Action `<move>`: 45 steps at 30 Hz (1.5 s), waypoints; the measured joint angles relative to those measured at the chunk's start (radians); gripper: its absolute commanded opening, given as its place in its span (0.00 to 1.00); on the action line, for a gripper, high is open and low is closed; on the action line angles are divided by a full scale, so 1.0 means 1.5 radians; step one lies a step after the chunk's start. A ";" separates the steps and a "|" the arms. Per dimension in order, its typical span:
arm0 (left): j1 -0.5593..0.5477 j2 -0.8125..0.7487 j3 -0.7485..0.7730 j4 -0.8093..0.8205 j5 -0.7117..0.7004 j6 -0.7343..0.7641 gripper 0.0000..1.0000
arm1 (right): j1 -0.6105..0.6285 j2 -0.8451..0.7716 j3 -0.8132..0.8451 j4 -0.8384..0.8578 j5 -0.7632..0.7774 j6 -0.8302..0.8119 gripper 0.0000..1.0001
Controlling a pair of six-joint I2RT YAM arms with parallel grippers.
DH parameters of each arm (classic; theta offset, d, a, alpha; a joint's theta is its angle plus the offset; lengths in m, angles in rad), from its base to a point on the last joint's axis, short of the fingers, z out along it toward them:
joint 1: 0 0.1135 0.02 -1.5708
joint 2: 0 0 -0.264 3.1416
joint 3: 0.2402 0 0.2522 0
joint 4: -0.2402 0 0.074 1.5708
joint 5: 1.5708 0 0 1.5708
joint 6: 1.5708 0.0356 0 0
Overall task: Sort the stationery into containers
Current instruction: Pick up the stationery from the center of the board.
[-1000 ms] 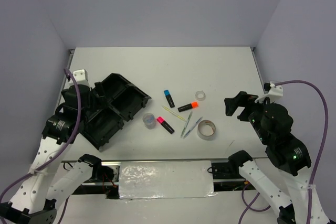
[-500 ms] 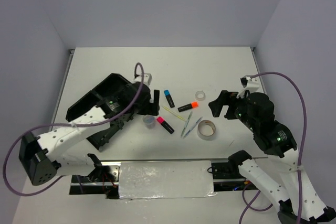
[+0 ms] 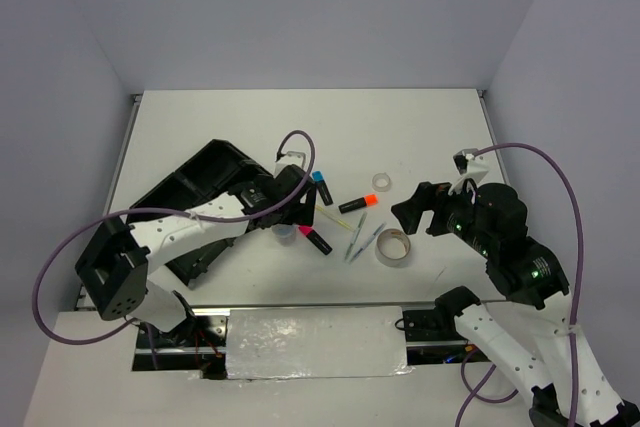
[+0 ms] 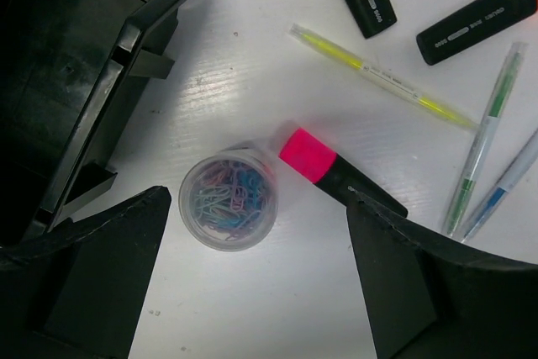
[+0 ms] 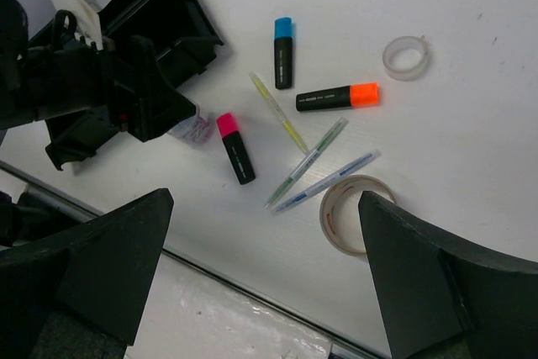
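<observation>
My left gripper (image 3: 300, 209) is open and hovers over the translucent cup (image 4: 227, 197) of coloured paper clips, with the pink highlighter (image 4: 336, 176) beside it; in the left wrist view the gripper (image 4: 256, 208) holds nothing. The black organiser tray (image 3: 225, 162) lies to its left. The blue highlighter (image 3: 321, 187), orange highlighter (image 3: 358, 203), thin yellow stick (image 3: 330, 215), two slim pens (image 3: 360, 239), beige tape roll (image 3: 393, 247) and clear ring (image 3: 381, 182) lie loose on the table. My right gripper (image 3: 422, 215) is open and empty, above and right of the tape roll (image 5: 353, 216).
The white table has a metal rail (image 3: 320, 312) along its near edge, with a crinkled silver sheet (image 3: 315, 342) below it. Grey walls close in the back and sides. My left arm (image 3: 190, 222) reaches across the tray's near part.
My left arm swung right from over the tray to above the cup and pink highlighter. My right gripper moved left and down toward the tape roll. The stationery has not moved.
</observation>
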 measured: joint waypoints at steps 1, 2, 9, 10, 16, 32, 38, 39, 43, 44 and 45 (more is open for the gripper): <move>0.003 0.005 -0.001 0.001 -0.001 0.000 0.99 | 0.000 0.000 0.000 0.001 -0.003 0.000 1.00; 0.006 0.007 -0.003 0.003 -0.001 0.000 0.99 | 0.000 0.000 0.000 0.001 -0.006 -0.001 1.00; 0.035 0.024 -0.034 0.030 0.010 0.001 0.99 | 0.001 0.001 0.000 0.001 -0.021 -0.003 1.00; 0.038 0.031 -0.036 0.032 0.012 0.000 0.99 | 0.001 0.001 0.000 0.001 -0.022 -0.003 1.00; 0.039 0.052 -0.052 0.044 0.031 -0.001 0.99 | 0.001 0.001 0.000 0.001 -0.024 -0.003 1.00; 0.039 0.048 -0.100 0.069 0.050 0.003 0.48 | 0.009 0.003 0.000 0.001 -0.021 -0.010 1.00; 0.037 -0.005 -0.090 0.044 0.059 0.006 0.24 | 0.009 0.003 0.000 0.001 -0.020 -0.012 1.00; 0.036 -0.018 -0.082 0.033 0.059 0.006 0.24 | 0.009 0.003 0.000 0.001 -0.020 -0.013 1.00; 0.039 -0.073 -0.022 -0.016 0.024 0.011 0.24 | 0.010 0.003 0.000 0.001 -0.020 -0.013 1.00; 0.049 -0.078 -0.002 -0.028 0.016 0.017 0.24 | 0.011 0.003 0.000 0.001 -0.021 -0.013 1.00; 0.070 -0.081 0.021 -0.036 0.012 0.021 0.23 | 0.011 0.004 0.000 0.001 -0.021 -0.013 1.00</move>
